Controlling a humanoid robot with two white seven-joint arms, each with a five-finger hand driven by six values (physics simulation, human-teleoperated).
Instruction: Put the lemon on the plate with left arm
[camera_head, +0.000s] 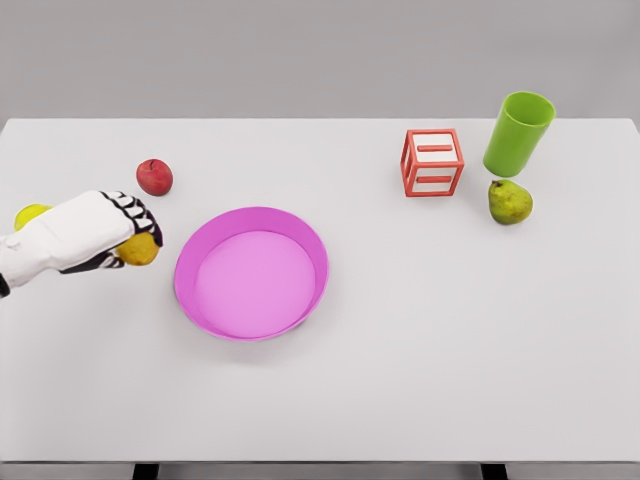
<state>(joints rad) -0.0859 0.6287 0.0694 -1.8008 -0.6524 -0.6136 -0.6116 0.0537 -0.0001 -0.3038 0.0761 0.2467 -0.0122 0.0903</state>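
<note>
Lemon (140, 249) clamped under left robot hand (112, 232) fingers (just left of pink plate (316, 250)), red apple (154, 177) beyond

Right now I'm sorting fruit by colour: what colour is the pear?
Yellow-green pear, clearest in the head view.

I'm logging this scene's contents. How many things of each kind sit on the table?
Fruit: 4 (apple, pear, lemon in the left robot hand, yellow-green fruit behind it)
Plate: 1
Cup: 1
Red cube frame: 1
Total: 7
</note>
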